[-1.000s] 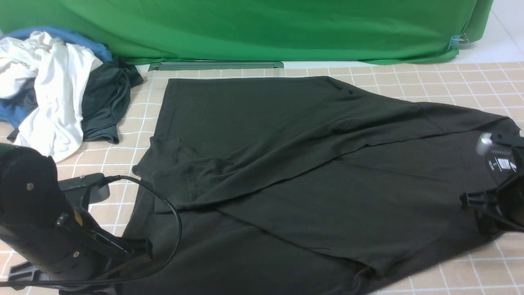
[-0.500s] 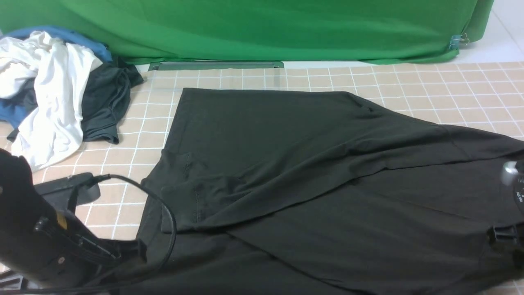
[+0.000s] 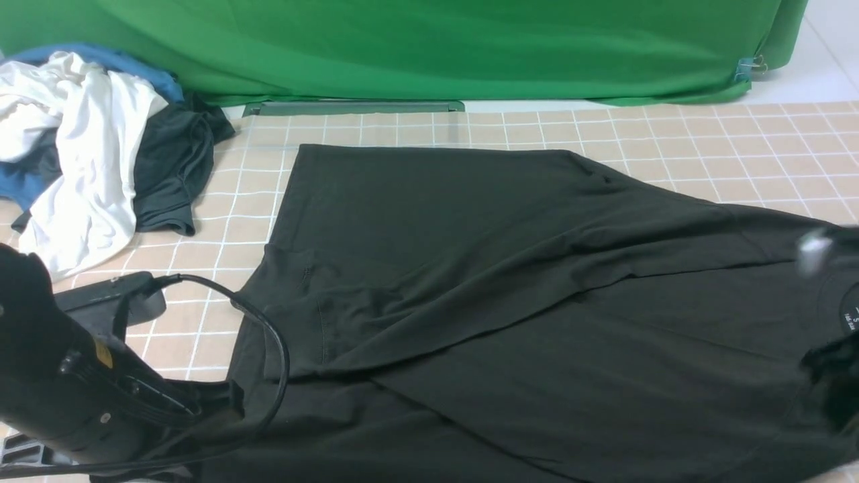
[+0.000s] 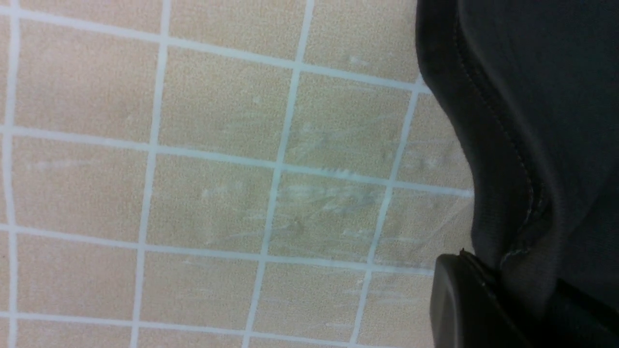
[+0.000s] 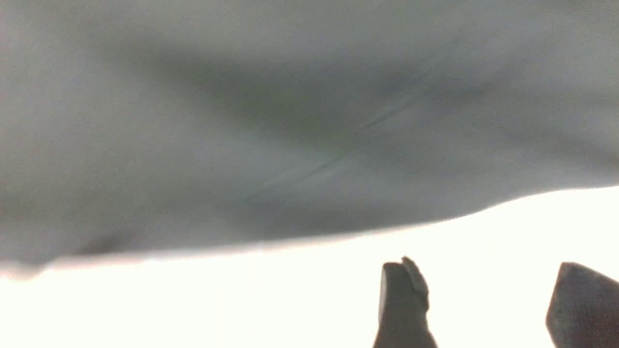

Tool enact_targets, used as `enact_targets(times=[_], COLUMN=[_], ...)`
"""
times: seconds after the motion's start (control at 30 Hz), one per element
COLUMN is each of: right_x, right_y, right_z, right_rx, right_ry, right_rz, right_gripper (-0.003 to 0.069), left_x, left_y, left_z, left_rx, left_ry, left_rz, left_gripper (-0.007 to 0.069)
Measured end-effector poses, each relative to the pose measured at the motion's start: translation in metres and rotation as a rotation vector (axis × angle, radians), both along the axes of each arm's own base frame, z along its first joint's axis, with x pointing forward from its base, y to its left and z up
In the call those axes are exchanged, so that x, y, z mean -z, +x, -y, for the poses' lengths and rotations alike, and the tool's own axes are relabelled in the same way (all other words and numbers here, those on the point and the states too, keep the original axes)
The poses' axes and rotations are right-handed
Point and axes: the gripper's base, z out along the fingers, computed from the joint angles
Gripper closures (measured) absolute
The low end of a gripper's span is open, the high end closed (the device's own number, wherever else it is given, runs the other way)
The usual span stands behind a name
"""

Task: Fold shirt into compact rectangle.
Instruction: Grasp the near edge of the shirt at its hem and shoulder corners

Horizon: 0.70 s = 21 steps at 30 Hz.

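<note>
The black shirt point(image 3: 510, 288) lies spread over the checked table, its far side folded diagonally across the body. The white neck label point(image 3: 849, 312) shows at the right edge. At the near left, my left gripper point(image 3: 218, 406) is shut on the shirt's hem. In the left wrist view, the stitched hem point(image 4: 508, 145) runs into the closed left gripper point(image 4: 508, 290). My right gripper point(image 5: 488, 285) stands open, its fingers point(image 5: 401, 295) wide apart with nothing between them and the shirt cloth point(image 5: 242, 145) blurred just beyond. The right arm point(image 3: 835, 382) is a dark blur by the collar.
A heap of white, blue and dark grey garments point(image 3: 87, 147) sits at the back left. A green backdrop point(image 3: 402, 47) hangs behind the table. A flat black device point(image 3: 111, 305) with a looping cable point(image 3: 278, 362) is mounted on the left arm.
Both arms dragged the shirt towards the near edge. The right gripper then opened and let go at the collar. The left gripper keeps its hold.
</note>
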Motion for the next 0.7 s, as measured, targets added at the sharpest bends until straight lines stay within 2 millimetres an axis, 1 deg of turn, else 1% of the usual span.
enact_targets(times=[0.03,0.07,0.1,0.13,0.17,0.2,0.3,0.33,0.37,0.43,0.53,0.7], right_x=[0.002,0.009,0.012,0.016,0.019,0.023,0.028,0.029,0.030,0.031,0.035,0.048], right_y=[-0.004,-0.017,-0.022,-0.031,-0.033,-0.043,-0.057,-0.059,-0.064,-0.069,-0.070,-0.066], right_z=[-0.006,-0.029,-0.037,-0.052,-0.054,-0.069,-0.097,-0.100,-0.111,-0.125,-0.133,-0.137], right_rx=[-0.026,-0.143,-0.184,-0.262,-0.276,-0.371,-0.579,-0.606,-0.696,-0.804,-0.857,-0.876], right_ry=[0.016,0.046,0.056,0.061,0.062,0.061,0.037,0.032,0.017,0.008,0.004,-0.022], right_rz=[-0.013,-0.042,-0.051,-0.064,-0.066,-0.060,0.015,0.028,0.073,0.133,0.166,0.139], right_gripper=[0.0253,0.0275,0.0286,0.0300,0.0305,0.0317,0.0329,0.0330,0.0331,0.0329,0.0320,0.0278], left_x=[0.000,0.000,0.000,0.000,0.000,0.000,0.000,0.000,0.000,0.000,0.000,0.000], left_y=[0.000,0.000,0.000,0.000,0.000,0.000,0.000,0.000,0.001,0.001,0.001,0.001], left_z=[0.000,0.001,0.001,0.001,0.001,0.001,0.001,0.001,0.001,0.001,0.001,0.001], left_rx=[-0.002,-0.005,-0.006,-0.006,-0.006,-0.006,-0.007,-0.007,-0.007,-0.007,-0.009,-0.009], left_ry=[-0.003,-0.010,-0.013,-0.014,-0.014,-0.014,-0.014,-0.014,-0.014,-0.014,-0.015,-0.015], left_rz=[0.000,0.004,0.004,0.004,0.004,0.004,0.005,0.005,0.005,0.005,0.006,0.007], left_gripper=[0.0594,0.0594,0.0594,0.0594,0.0594,0.0594,0.0594,0.0594,0.0594,0.0594,0.0594,0.0594])
